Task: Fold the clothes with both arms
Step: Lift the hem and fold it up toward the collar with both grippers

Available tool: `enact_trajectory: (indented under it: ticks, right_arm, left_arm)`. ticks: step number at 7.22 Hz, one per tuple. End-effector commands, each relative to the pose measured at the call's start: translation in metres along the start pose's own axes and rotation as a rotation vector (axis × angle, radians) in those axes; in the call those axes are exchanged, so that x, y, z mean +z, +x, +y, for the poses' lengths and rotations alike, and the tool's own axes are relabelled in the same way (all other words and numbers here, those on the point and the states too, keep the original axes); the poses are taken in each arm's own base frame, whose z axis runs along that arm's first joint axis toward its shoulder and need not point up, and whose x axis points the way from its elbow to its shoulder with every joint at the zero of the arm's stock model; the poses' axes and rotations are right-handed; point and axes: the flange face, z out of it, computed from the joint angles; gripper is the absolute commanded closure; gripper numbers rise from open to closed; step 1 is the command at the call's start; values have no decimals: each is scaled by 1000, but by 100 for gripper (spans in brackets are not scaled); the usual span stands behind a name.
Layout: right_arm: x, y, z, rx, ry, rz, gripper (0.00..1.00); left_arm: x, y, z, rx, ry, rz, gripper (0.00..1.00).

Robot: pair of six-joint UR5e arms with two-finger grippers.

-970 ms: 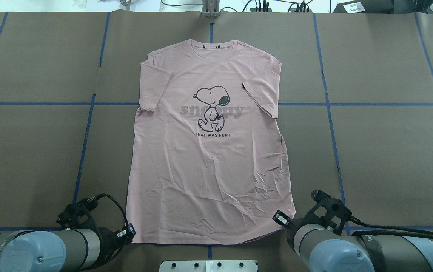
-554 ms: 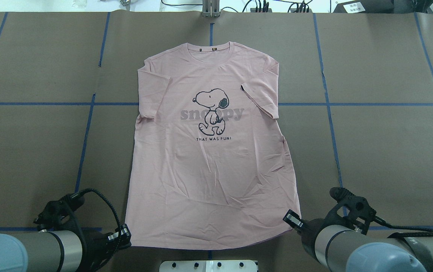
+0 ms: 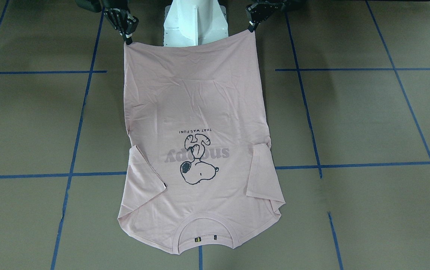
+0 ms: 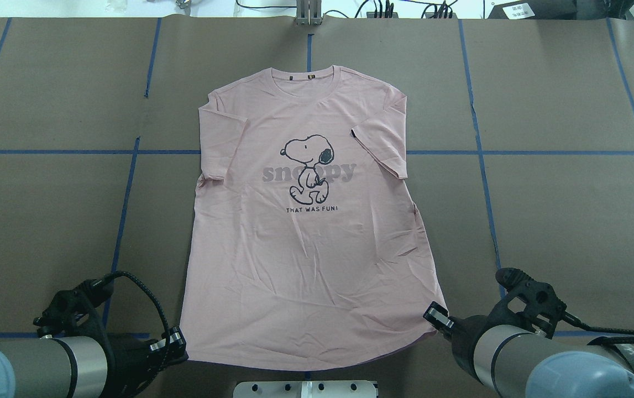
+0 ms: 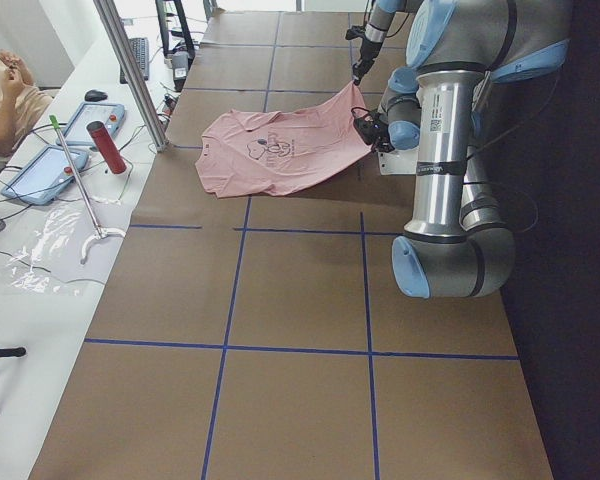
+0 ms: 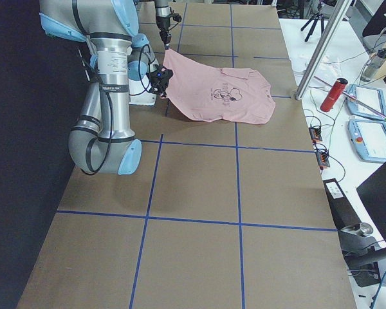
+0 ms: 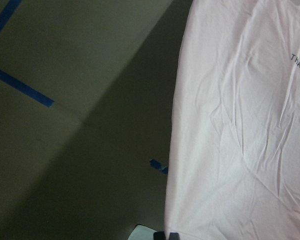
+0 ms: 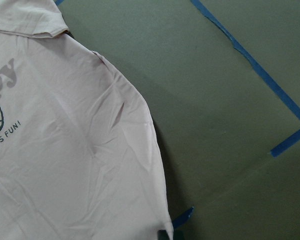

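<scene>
Your table (image 4: 543,221) carries the pink T-shirt (image 4: 305,265) in its middle, print up.
The collar lies far from the robot; the left arm (image 4: 73,354) and the right arm (image 4: 515,348) each have jaws closed on one near hem corner, raised off the table.

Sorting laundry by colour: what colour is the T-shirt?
Pale pink; the T-shirt shows best in the overhead exterior view.

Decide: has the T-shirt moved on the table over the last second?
Yes. The T-shirt has slid toward the robot: its collar now lies closer to the horizontal blue tape line than it did.
</scene>
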Motion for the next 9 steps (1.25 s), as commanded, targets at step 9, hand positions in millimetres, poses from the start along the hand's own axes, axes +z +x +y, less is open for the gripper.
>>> enact_trajectory:
  ticks: [9]
  right_arm:
    - [197,-240,-277,-165,336,53,100]
  left_arm:
    - [104,165,-327,330,546,-43,100]
